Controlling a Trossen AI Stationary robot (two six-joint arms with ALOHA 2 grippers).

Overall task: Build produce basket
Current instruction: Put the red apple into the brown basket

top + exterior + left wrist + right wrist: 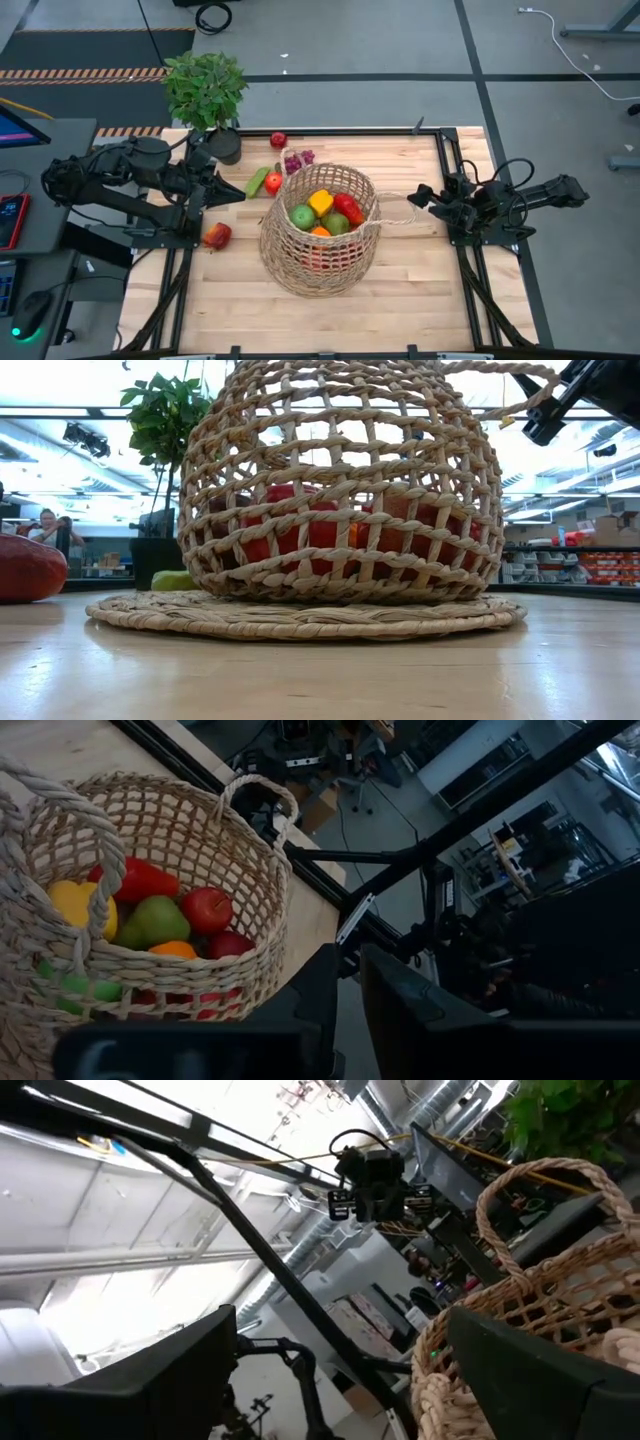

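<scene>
The basket [318,232] stands upright mid-table [420,290], mouth up, loop handles at 3 and 9 o'clock, holding produce [322,211]. The left claw [238,190], at its 9 o'clock, is closed and empty. The right claw [417,197], at 3 o'clock, stands wide astride one handle.

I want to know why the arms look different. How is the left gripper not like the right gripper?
The left gripper has its fingers shut and holds nothing, while the right gripper is open. The left gripper points at the basket from the plant side, near the cucumber; the right gripper sits at the basket's loop handle on the other side. Both are dark and two-fingered.
</scene>
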